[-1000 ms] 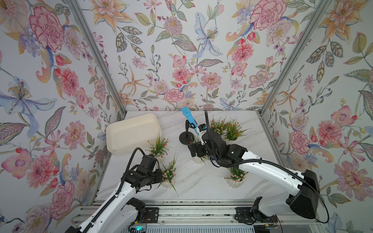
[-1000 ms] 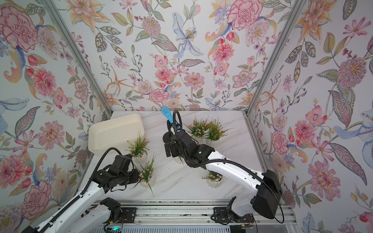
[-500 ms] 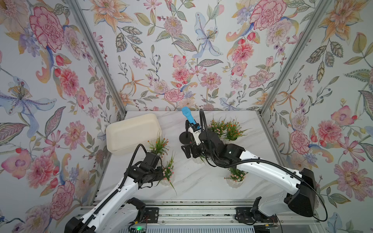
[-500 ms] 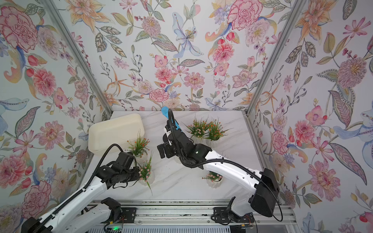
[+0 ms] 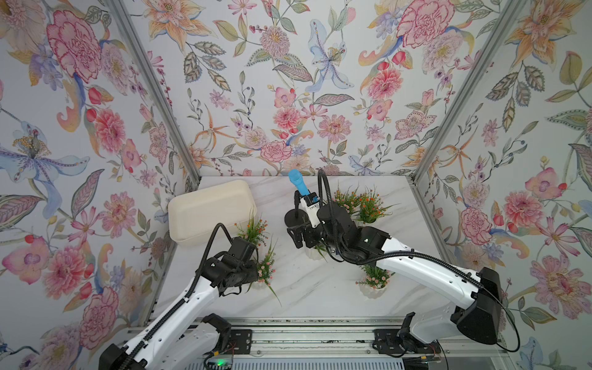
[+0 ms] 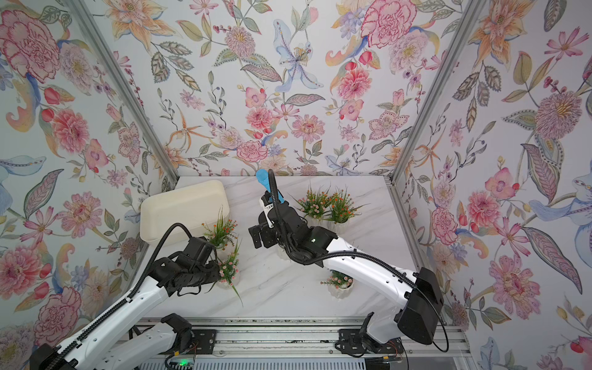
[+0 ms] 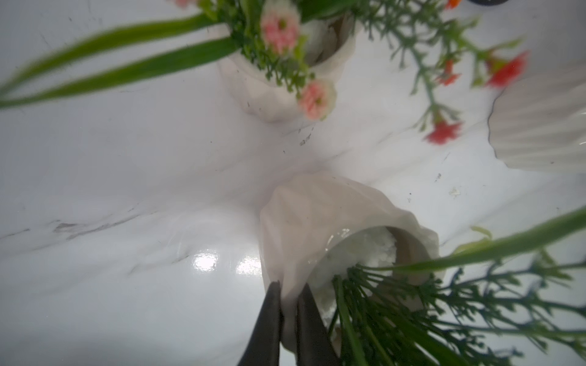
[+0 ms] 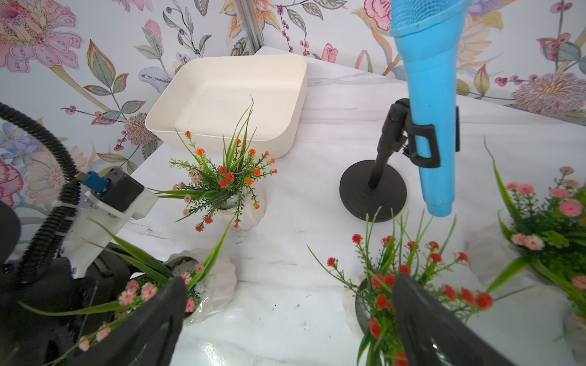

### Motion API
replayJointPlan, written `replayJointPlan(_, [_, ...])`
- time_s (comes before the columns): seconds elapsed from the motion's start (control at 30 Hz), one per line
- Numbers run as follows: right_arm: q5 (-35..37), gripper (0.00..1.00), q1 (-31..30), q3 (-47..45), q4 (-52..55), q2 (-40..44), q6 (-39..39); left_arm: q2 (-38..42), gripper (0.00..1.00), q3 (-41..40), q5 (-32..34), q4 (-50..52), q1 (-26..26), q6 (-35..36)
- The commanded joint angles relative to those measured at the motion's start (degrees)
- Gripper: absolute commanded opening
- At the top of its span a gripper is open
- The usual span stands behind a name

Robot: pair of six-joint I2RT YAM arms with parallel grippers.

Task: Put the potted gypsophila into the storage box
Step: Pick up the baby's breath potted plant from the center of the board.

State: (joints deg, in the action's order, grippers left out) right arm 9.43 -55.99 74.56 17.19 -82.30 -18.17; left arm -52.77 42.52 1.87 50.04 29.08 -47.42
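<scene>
The cream storage box (image 5: 211, 211) (image 6: 184, 209) (image 8: 228, 104) stands empty at the back left. My left gripper (image 5: 253, 276) (image 7: 288, 304) is shut on the white rim of a pink-flowered potted gypsophila (image 5: 266, 269) (image 7: 317, 228) near the table's front left. An orange-flowered pot (image 5: 254, 229) (image 8: 228, 187) stands between it and the box. My right gripper (image 5: 299, 237) (image 8: 288, 317) hangs open in the middle, with a red-flowered pot (image 8: 390, 285) beside one finger. Two more pots (image 5: 347, 200) (image 5: 371, 205) stand at the back right and one (image 5: 374, 278) at the front right.
A blue microphone (image 5: 298, 185) (image 8: 425, 104) on a black stand (image 8: 372, 193) rises just behind my right gripper. Flowered walls close the table on three sides. A metal rail (image 5: 304, 323) runs along the front edge.
My left gripper has moved in on the pink-flowered pot and shut on its rim. My right arm has drifted a little to the left, still open.
</scene>
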Motion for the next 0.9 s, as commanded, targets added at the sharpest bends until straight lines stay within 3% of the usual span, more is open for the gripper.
replayJointPlan(0.0, [0.1, 1.00, 1.2, -0.7, -1.7, 3.5, 1.3, 1.5, 0.00, 6.9, 2.0, 1.5, 0.5, 0.2])
replayJointPlan(0.37, [-1.1, 1.00, 5.6, -4.3, -2.5, 10.5, 3.7, 0.0, 0.00, 26.2, -1.2, -1.7, 0.5, 4.0])
replayJointPlan(0.6, [-1.4, 1.00, 7.6, -5.5, -2.6, 12.1, 5.6, -7.0, 0.00, 33.0, 4.3, -7.4, -0.2, 7.6])
replayJointPlan(0.73, [-1.1, 1.00, 8.1, -6.5, -4.6, 11.8, 3.8, -10.9, 0.00, 32.8, 2.4, -13.7, -5.4, 8.4])
replayJointPlan(0.87, [-2.3, 1.00, 9.0, -4.6, -5.6, 8.5, 5.4, -15.6, 0.00, 33.6, -3.1, -20.8, -14.1, 10.4])
